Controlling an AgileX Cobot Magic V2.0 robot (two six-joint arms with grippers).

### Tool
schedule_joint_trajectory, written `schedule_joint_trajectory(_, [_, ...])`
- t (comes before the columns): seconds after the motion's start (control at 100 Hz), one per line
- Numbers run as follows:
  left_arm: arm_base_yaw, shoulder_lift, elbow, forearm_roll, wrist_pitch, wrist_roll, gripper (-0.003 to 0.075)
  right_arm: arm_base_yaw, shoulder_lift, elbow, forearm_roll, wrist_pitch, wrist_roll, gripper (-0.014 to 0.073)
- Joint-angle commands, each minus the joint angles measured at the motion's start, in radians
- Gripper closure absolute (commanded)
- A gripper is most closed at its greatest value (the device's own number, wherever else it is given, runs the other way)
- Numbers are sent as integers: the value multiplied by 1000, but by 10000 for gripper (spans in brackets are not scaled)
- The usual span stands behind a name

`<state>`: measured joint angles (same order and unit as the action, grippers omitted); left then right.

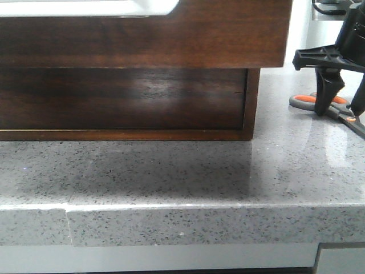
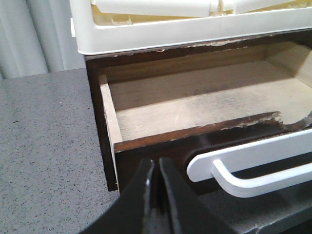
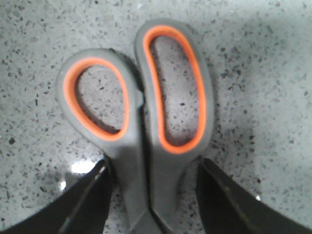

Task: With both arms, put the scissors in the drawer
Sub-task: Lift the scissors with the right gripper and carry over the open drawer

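Observation:
The scissors (image 1: pixel 305 100) lie flat on the grey counter, right of the wooden chest. In the right wrist view their grey handles (image 3: pixel 138 100) with orange-lined loops fill the frame. My right gripper (image 1: pixel 344 108) is open and down over them, its black fingers (image 3: pixel 92 195) on either side of the handle neck, right gripper (image 3: pixel 153 168) not closed on it. The drawer (image 2: pixel 195 130) is pulled out, its bare wooden inside empty; its dark front (image 1: pixel 142 40) overhangs the counter. My left gripper (image 2: pixel 156 163) is shut and empty, just in front of the drawer front, left of the white handle (image 2: pixel 253 161).
A white plastic crate (image 2: pixel 195 27) sits on top of the chest. The lower drawer front (image 1: pixel 125 97) is closed under the open one. The grey speckled counter (image 1: pixel 171 171) ends at a front edge near the camera.

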<state>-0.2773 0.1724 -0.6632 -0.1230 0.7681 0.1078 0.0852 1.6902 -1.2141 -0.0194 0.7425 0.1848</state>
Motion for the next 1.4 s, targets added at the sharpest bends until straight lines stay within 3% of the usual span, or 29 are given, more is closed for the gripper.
schedule_joint_trajectory(0.0, [-5,16,-32,-16,-70,0,740,-8,-17,-25,-10,-18,3,230])
schedule_joint_trajectory(0.15, [-5,16,-32,-16,-70,0,740,-8,4,-25,-10,16,3,260])
schedule_joint_trajectory(0.52, [-5,16,-32,-16,-70,0,740,-8,3,-25,-8,42,3,667])
schedule_joint_trajectory(0.81, [-5,16,-32,-16,-70,0,740,-8,-121,-30,-12,7,-9,666])
schedule_joint_trajectory(1.1, [-5,16,-32,-16,-70,0,740,-4,-359,-152,-7,189,-95,666])
schedule_joint_trajectory(1.39, [-5,16,-32,-16,-70,76,740,27,-491,-425,213,299,-249,666])
